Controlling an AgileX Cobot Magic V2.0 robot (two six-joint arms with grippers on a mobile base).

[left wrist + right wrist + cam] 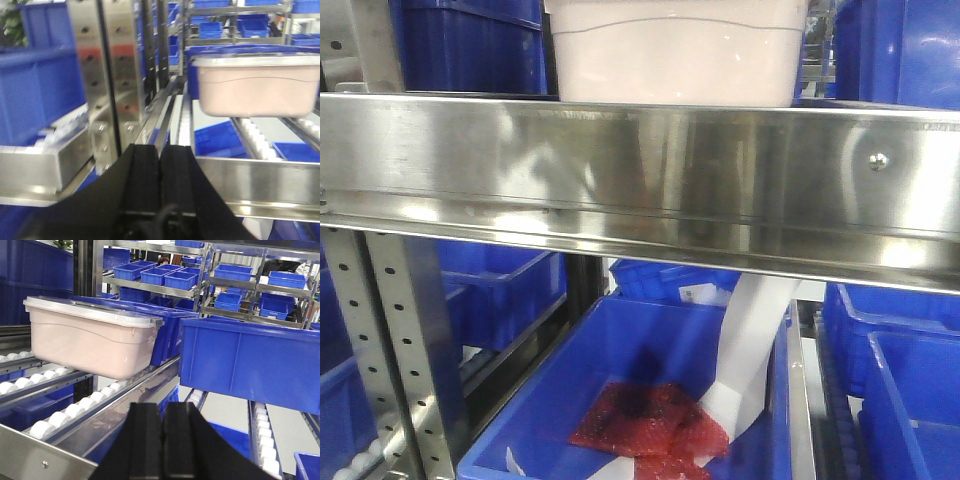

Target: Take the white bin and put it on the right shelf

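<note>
Pale pinkish-white plastic tub w/ rounded corners, the white bin (92, 342), sits on the roller lanes of the shiny stainless steel rack shelf, the right shelf (650, 175). Its white lid (85, 311) is on, overhanging the rim. Front view shows only the bin's lower body (675, 50), just above the shelf's broad reflective front rail; a screw head (879, 159) sits near the rail's right end. Perforated metal uprights (395, 350) stand below on the left.

Left wrist view: bin (255, 85) rests on white rollers (255, 135), w/ perforated steel uprights (112, 75) to its left. Left gripper (160, 175), black, fingers pressed flat together, nothing between them, well short of the bin, apart from it.

Right wrist view: right gripper (165, 440), also black, fingers together & empty, low in frame, clear of the bin. Large blue plastic bin (250, 362) stands on the next lane, to the right of the white bin & near it; whether they touch can't be told. More small blue bins (155, 275) on racks in the bkgd.

Under the shelf, front view: open blue bin (620, 400) holding red mesh-like bags (650, 420) & a white paper strip (750, 350) that leans against its right wall. Other blue bins (910, 370) either side.
</note>
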